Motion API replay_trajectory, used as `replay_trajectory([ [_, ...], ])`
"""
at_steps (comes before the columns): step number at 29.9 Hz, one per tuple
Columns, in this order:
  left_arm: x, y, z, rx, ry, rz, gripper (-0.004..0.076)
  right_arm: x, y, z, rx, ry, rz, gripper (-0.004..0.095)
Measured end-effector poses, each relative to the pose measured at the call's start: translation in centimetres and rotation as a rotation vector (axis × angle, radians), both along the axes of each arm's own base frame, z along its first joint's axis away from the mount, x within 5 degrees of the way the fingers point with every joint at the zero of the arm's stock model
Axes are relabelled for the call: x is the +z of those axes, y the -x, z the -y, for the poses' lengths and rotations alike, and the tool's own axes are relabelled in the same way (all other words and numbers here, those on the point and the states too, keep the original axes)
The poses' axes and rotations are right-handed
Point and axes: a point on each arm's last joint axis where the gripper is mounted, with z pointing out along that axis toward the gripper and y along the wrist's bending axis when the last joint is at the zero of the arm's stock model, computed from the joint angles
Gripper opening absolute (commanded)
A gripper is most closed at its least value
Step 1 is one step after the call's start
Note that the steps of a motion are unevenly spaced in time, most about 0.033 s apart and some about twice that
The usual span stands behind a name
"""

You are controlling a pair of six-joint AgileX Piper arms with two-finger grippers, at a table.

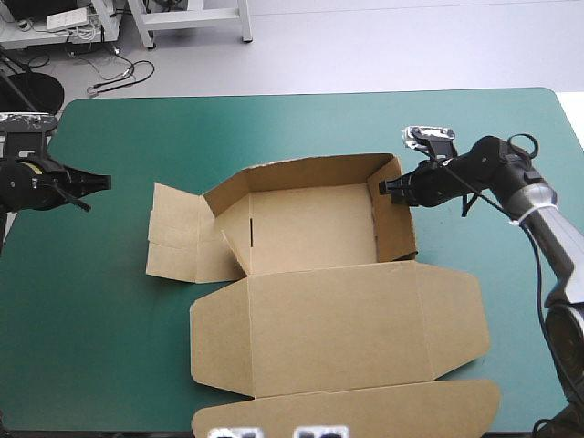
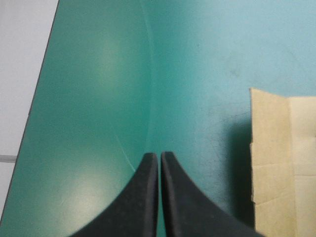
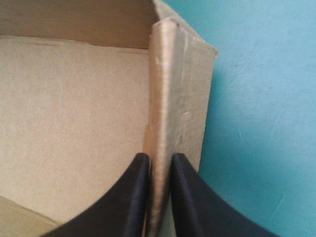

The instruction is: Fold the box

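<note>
The brown box (image 1: 310, 228) lies mid-table as an open tray. Its far and right walls stand up, its left side flap (image 1: 178, 242) is spread flat, and its lid (image 1: 347, 333) lies flat toward the near edge. My right gripper (image 1: 388, 187) is at the right wall's far end, slightly open and opening, with the doubled wall (image 3: 165, 98) loosely between its black fingers (image 3: 131, 197). My left gripper (image 1: 102, 182) hovers over the teal-green cover at the table's left, shut and holding nothing. Ahead and to its side is the flat side flap (image 2: 284, 163).
The teal-green table (image 1: 109, 347) shows bare cover left of the box and right of it. The lid's front flap (image 1: 365, 411) reaches the near edge. The table's left edge (image 2: 34, 98) runs close beside my left gripper.
</note>
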Motion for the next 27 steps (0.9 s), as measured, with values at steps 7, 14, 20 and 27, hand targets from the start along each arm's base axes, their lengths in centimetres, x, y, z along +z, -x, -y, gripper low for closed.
replay_trajectory([
  [7, 0.1, 0.2, 0.2, -0.04, 0.013, -0.002, 0.0001, -0.1, -1.1, -0.7, 0.037, 0.029, -0.01, 0.038],
  [14, 0.1, 0.2, 0.2, -0.045, 0.009, -0.005, 0.0001, 5.8, -1.2, 0.1, 0.05, 0.129, 0.085, 0.0376],
  [20, -0.1, 0.0, 0.2, -0.047, 0.015, -0.011, 0.0001, 11.3, 1.2, 0.8, 0.062, 0.18, 0.133, 0.0344],
  [27, -0.5, -0.5, 0.3, -0.053, 0.037, -0.018, 0.0001, 13.3, 4.5, 1.2, 0.056, 0.167, 0.124, 0.0336],
])
